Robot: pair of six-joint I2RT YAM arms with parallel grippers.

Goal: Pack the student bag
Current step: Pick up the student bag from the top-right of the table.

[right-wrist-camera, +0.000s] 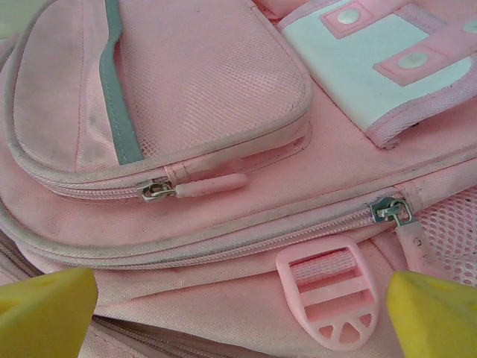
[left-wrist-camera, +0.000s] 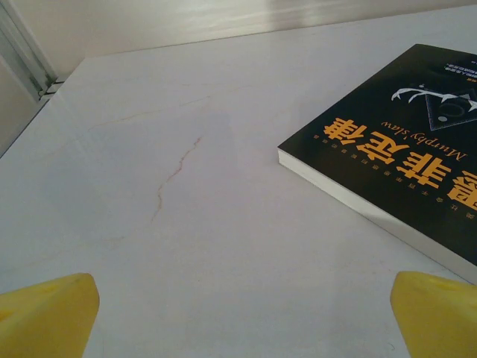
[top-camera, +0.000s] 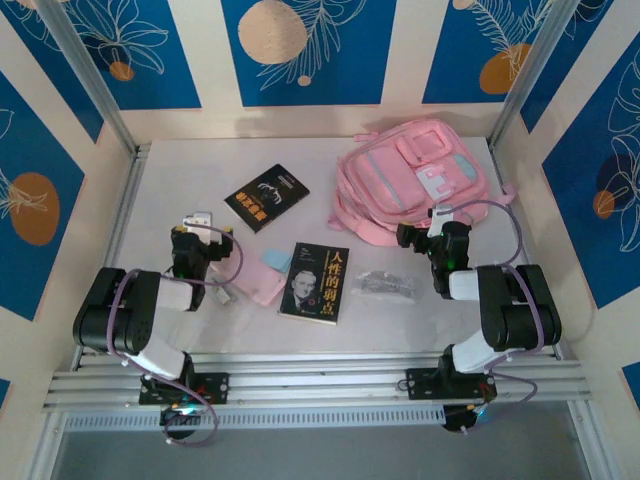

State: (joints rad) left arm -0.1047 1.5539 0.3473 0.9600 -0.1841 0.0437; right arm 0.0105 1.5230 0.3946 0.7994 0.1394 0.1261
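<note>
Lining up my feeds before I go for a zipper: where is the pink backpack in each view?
Top external: student bag, far right of the table, by the back wall.
Right wrist: close up, its front pocket zipper at centre-left.
Left wrist: faces the black book instead.
Shared landmark: the white-and-pink patch.

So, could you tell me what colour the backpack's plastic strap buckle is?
The buckle is pink, clearest in the right wrist view.

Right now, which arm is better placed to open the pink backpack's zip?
Probably the right. The right tool, open, hovers over the student bag, a zipper pull just ahead of it. The left tool, also open, faces bare table beside a black book, away from the bag.
</note>
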